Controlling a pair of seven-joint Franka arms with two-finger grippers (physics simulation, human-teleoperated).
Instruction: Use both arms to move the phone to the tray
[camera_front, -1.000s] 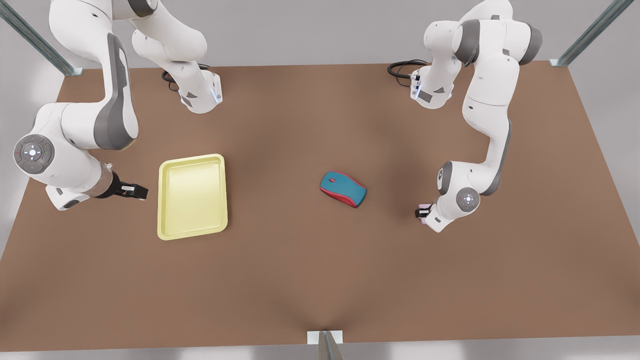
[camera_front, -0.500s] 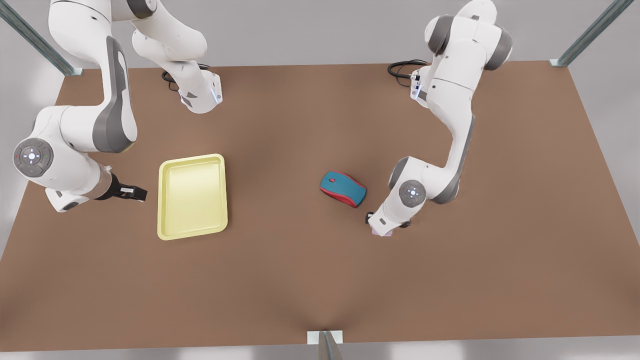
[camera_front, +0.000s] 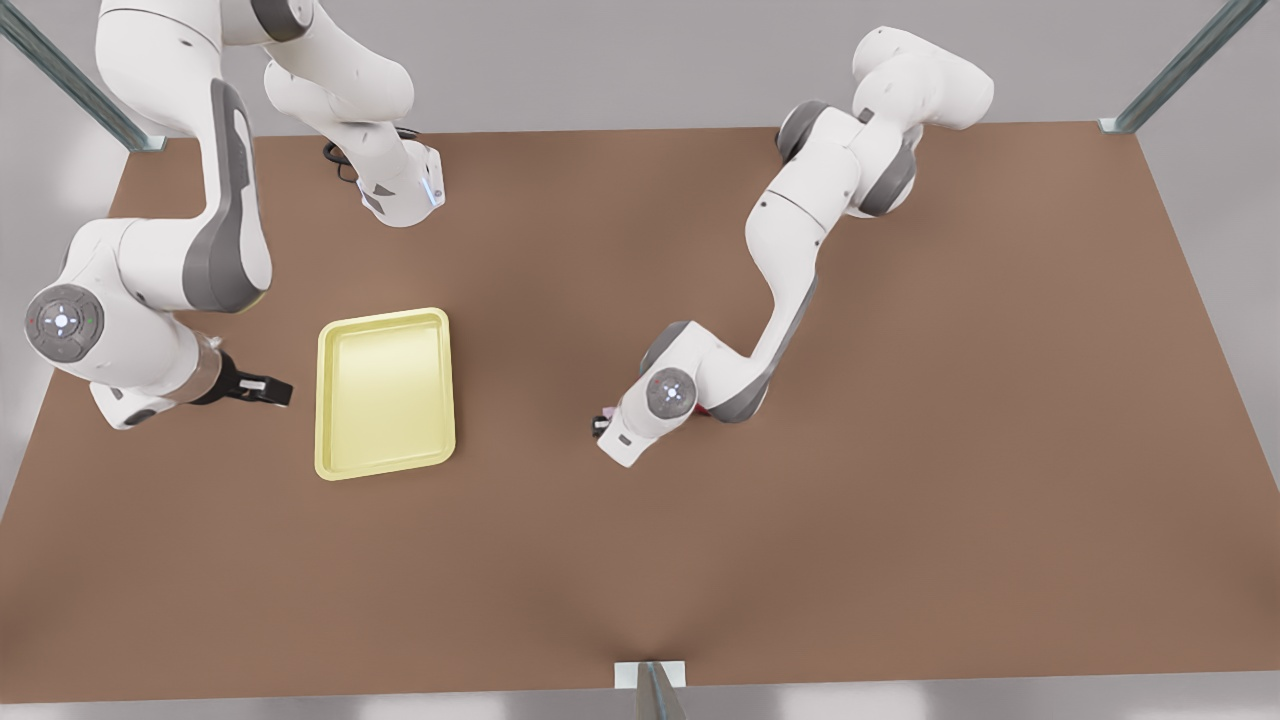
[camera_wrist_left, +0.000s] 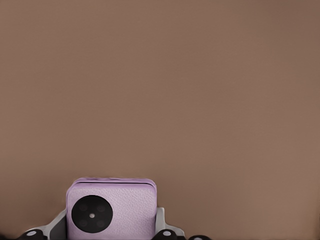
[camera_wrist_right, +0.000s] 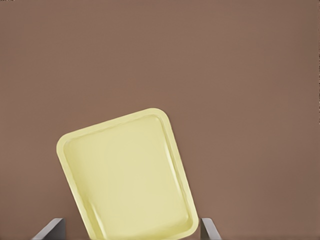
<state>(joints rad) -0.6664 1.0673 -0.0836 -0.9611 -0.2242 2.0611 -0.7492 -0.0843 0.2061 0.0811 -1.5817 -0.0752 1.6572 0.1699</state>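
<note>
Front view: one tray (camera_front: 385, 392), two arms (camera_front: 790, 240).

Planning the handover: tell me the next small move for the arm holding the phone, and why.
Probably carry the phone toward the front view's left, to the tray. The left gripper has its jaws shut on the phone at mid-table, well apart from the tray. The right gripper waits open at the tray's other side.

The front view is looking steeply down over the whole table (camera_front: 900, 520); the right wrist view is sharing its tray (camera_front: 385, 392), the left wrist view hugging the tabletop.
</note>
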